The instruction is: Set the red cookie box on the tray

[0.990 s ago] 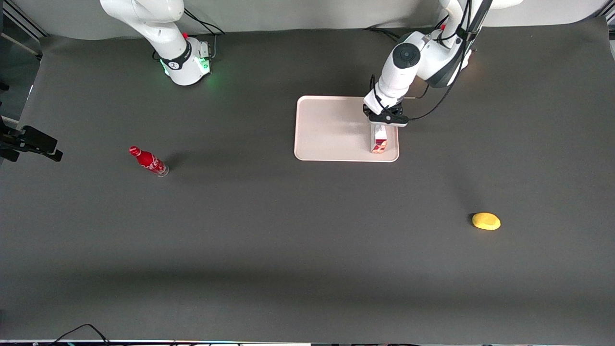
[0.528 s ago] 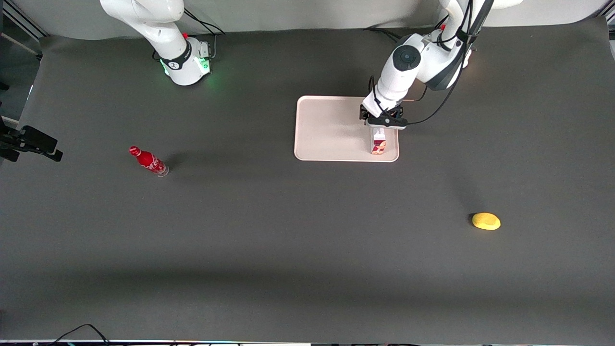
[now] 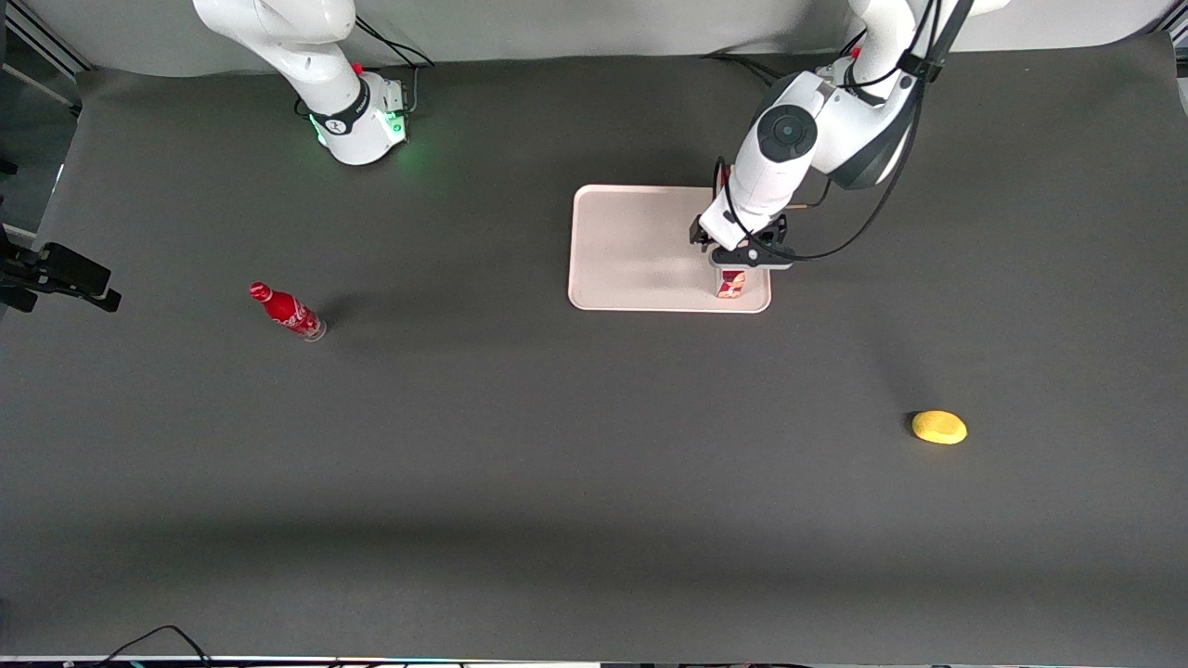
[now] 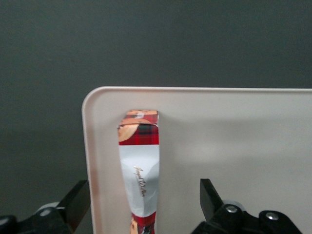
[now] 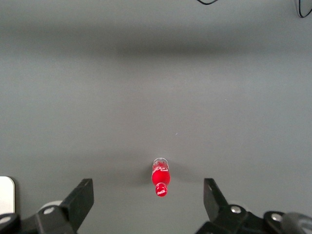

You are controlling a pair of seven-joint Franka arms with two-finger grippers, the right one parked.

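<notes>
The red cookie box [image 3: 732, 284] lies flat on the pale tray [image 3: 631, 250], along the tray's short rim toward the working arm's end of the table. Its end nearest the front camera shows; the rest is hidden under the wrist. The left wrist view shows the box [image 4: 140, 170] with its red plaid ends and white middle, close to the tray's rim [image 4: 90, 146]. My gripper [image 3: 740, 256] hangs just above it and is open. In the wrist view the gripper [image 4: 144, 197] straddles the box, and both black fingers [image 4: 78, 200] stand well clear of its sides.
A small red bottle [image 3: 288, 312] lies on the dark mat toward the parked arm's end, also seen from the right wrist as the bottle [image 5: 161, 178]. A yellow lemon-like object [image 3: 939, 427] sits nearer the front camera toward the working arm's end.
My gripper and wrist have shifted toward the front camera over the box, covering more of it. The box's near end has stayed where it was on the tray.
</notes>
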